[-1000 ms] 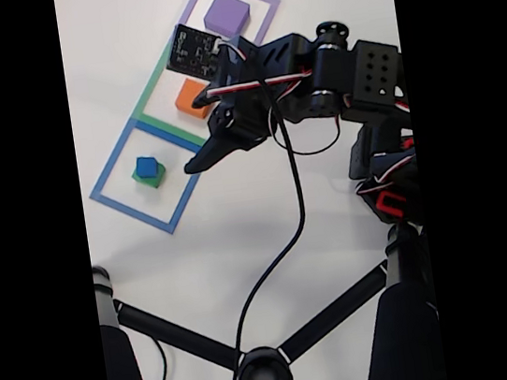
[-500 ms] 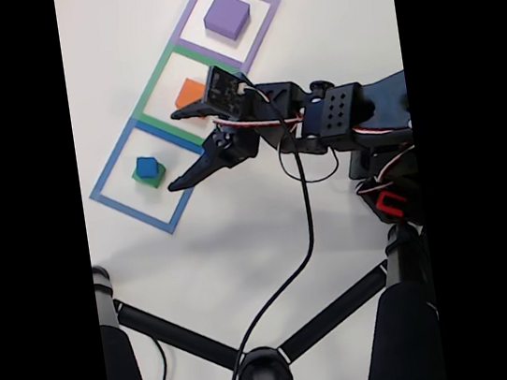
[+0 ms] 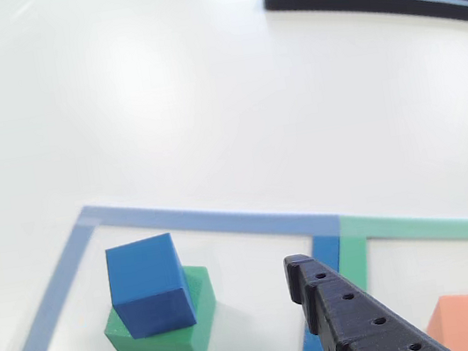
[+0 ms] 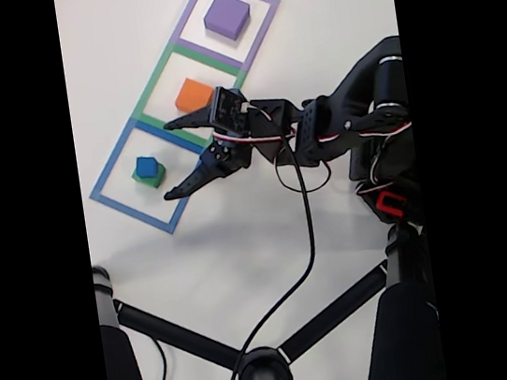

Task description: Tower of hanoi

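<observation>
In the fixed view, the gripper (image 4: pixel 171 158) hangs with jaws spread, tips pointing left toward the blue cube (image 4: pixel 145 167). That cube sits skewed atop the green cube (image 4: pixel 152 177), left of centre; the orange cube (image 4: pixel 193 94) and purple cube (image 4: pixel 227 15) run diagonally toward the upper right.

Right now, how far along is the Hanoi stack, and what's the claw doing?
Done so far: the blue cube sits on the green cube inside the blue outline. In hand: nothing; the claw is open, pointed toward that pair, jaws spread, gripping nothing. Left: the orange cube sits alone in the green outline and the purple cube alone in the purple outline, so no single four-cube stack exists yet.
</observation>
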You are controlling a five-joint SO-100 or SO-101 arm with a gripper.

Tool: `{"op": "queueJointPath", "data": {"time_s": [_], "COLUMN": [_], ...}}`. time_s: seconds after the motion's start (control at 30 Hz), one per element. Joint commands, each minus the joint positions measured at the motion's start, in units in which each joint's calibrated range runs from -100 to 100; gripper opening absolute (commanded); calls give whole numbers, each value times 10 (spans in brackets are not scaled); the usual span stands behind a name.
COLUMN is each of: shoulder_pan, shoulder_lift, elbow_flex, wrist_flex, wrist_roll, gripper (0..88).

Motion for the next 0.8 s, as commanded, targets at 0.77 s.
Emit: {"op": "queueJointPath", "data": {"time_s": [0.77], "shoulder_pan": [-43], "shoulder_lift": [189], "elbow_flex": [-144], "wrist_flex": [-122], "wrist_roll": [8], "gripper": [417]}}
